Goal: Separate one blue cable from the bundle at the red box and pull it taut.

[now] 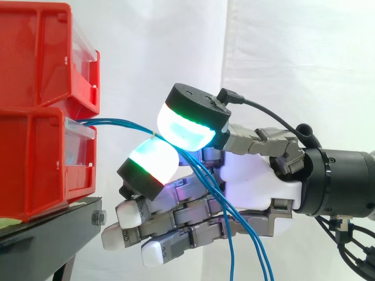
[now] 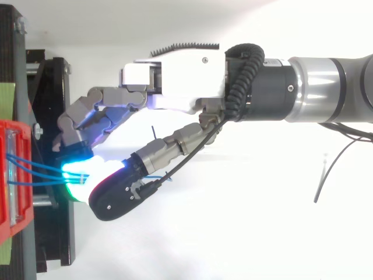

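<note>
– Several thin blue cables (image 1: 117, 123) come out of the front of the lower red plastic bin (image 1: 35, 164), which sits on the black metal stand (image 1: 53, 234) under a second red bin (image 1: 35, 52).
– And your hand?
– My robot hand (image 1: 258, 187) reaches in from the right. Two glowing cyan-green fingertips (image 1: 187, 130) pinch the strands near the bin. I cannot tell how many lie in the pinch.
– Are they tight?
– Between bin and pads they run nearly level, with a slight bow. Behind the pinch they drop loosely across the palm and leave the side view at its bottom edge. From above I see them fanning from the bin into the pads.
</note>
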